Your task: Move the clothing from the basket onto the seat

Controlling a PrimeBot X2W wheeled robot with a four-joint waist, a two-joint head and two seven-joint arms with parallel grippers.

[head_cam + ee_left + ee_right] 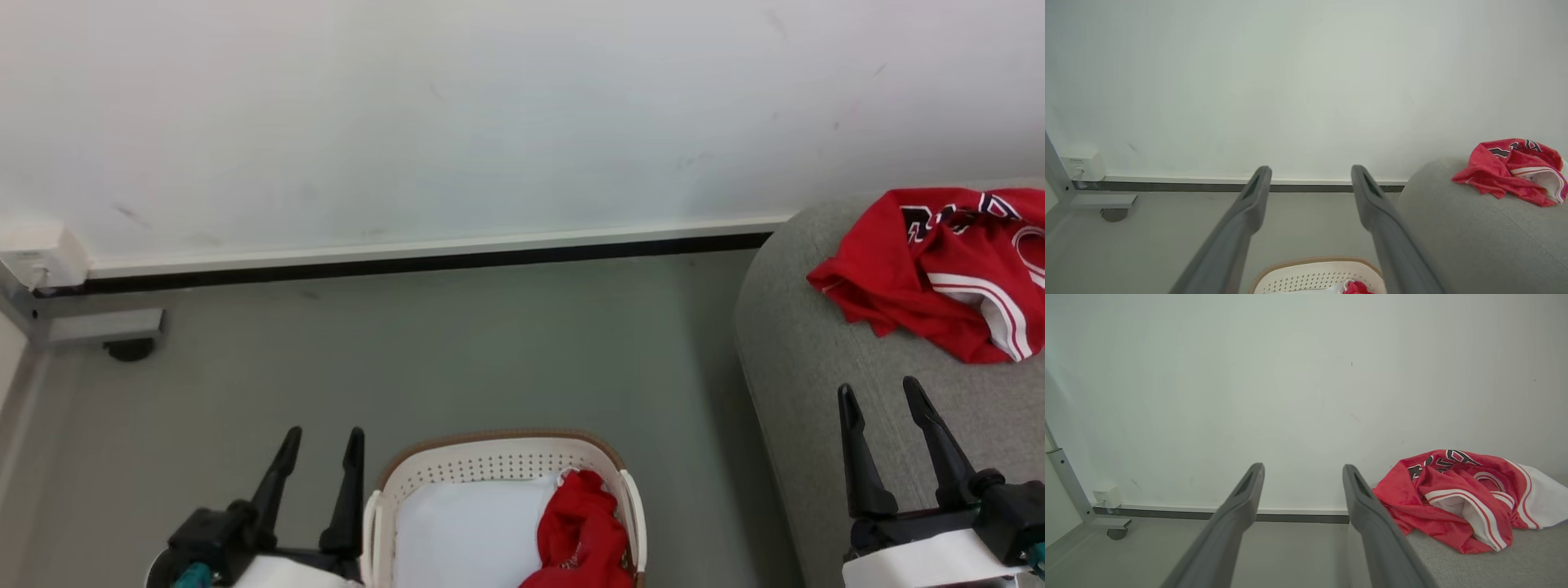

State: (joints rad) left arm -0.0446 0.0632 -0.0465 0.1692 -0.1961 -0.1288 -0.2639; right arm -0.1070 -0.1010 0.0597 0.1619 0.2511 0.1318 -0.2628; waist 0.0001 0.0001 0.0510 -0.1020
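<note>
While jaws gape | garment (939, 269) on seat (808, 384) | second garment (581, 531) in basket (490, 465)

The only lettering I can find is on the red garment (890, 273) lying crumpled on the seat (800, 392). In the head view I see bold black lettering (951, 216) edged in white across its upper fold, but the creases break it up and I cannot make out a word. My right wrist view shows the same black-and-white characters near the top of the heap, folded over and just as unreadable. In the left wrist view the white wall box (1084, 165) carries a faint marking, too small to read.
</note>
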